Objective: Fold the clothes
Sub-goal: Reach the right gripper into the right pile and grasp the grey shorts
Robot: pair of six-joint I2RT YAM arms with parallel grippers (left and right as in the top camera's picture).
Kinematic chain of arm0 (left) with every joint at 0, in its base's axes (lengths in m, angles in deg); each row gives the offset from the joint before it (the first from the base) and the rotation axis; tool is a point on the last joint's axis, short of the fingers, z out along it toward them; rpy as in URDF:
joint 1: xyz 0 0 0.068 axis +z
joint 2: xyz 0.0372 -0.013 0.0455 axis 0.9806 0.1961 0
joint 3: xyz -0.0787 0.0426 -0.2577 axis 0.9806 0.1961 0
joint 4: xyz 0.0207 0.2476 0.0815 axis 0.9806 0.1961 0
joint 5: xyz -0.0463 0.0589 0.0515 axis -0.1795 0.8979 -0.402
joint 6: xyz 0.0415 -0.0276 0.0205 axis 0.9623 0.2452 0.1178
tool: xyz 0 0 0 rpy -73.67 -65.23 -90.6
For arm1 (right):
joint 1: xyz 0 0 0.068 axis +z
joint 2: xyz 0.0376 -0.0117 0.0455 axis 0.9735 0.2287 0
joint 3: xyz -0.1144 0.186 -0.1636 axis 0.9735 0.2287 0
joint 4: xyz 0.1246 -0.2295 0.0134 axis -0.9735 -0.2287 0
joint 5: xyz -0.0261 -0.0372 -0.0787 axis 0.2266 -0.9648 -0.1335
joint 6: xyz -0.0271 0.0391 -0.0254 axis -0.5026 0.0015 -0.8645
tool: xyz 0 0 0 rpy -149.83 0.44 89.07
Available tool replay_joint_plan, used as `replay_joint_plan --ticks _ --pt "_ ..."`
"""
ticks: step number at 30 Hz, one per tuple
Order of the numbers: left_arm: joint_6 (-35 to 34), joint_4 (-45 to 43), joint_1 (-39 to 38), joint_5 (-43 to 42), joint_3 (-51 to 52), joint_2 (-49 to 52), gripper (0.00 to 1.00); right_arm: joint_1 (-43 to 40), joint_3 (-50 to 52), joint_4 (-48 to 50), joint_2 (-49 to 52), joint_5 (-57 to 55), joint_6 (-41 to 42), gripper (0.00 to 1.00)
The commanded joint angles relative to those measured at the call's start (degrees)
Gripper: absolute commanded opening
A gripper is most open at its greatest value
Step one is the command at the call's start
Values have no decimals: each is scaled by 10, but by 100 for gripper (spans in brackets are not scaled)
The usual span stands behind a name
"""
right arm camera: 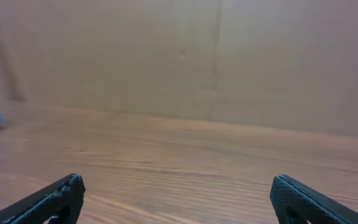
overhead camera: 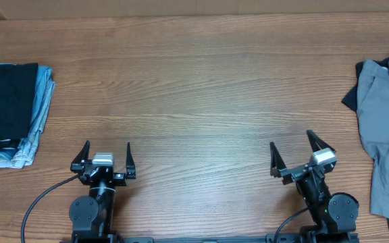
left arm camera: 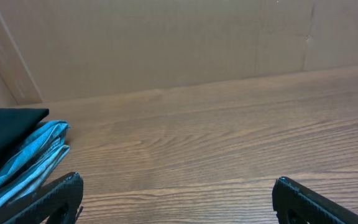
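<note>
- Grey garment [overhead camera: 383, 135]: wrinkled and unfolded, lying loose along the right edge of the table [overhead camera: 194, 88] and partly cut off by the frame. It is probably the piece waiting to be folded, parked to the side so the middle is free for the work.
- Black garment [overhead camera: 352, 98]: only dark bits show at the grey piece's upper left and near end. It seems to lie under the grey one, but how much of it is there cannot be told.
- Folded stack [overhead camera: 19, 115]: at the far left edge, well apart from the grey piece, with a black item on top of pale blue denim and its edges squared. It reads as the finished pile, kept on the opposite side from the unfolded items. The left wrist view shows its far right corner.
- Right gripper [overhead camera: 291, 140]: at the near edge, jaws spread wide with nothing between them. It is the nearer arm to the grey garment but not touching it, so it is likely the one to reach first.
- Left gripper [overhead camera: 107, 145]: also at the near edge, jaws wide and empty, near the stack but clear of it.
- Cardboard wall [left arm camera: 166, 43]: plain backing behind the table's far side, seen in both wrist views.
</note>
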Motion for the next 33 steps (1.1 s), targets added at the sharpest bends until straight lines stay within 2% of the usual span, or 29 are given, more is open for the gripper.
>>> replay_joint_plan --ticks 1,5,8,14,18,19,21,25,27,31,33 --pt "-12 0 -4 4 2 -7 100 -1 -10 4 -5 45 69 100" --pt "-12 0 -4 4 2 -7 100 -1 -109 -8 -3 12 77 100" --pt "-12 0 -4 4 2 -7 100 -1 -217 -76 18 -53 77 100" --pt "-12 0 -4 4 2 -7 100 -1 -463 -226 175 -216 68 100" --pt "-12 0 -4 4 2 -7 100 -1 -678 -395 387 -275 42 100" --pt "-12 0 -4 4 2 -7 100 -1 -769 -464 479 -280 42 100" --pt "-12 0 -4 4 2 -7 100 -9 -884 -542 594 -281 42 100" --pt "-12 0 -4 4 2 -7 100 -107 -1117 -684 834 -297 42 100" --pt "-12 0 -4 4 2 -7 100 -160 -1161 -698 904 -280 42 100" --pt "-12 0 -4 4 2 -7 100 -278 -1167 -670 1033 -236 42 100" --pt "-12 0 -4 4 2 -7 100 -311 -1167 -643 1072 -234 42 100"
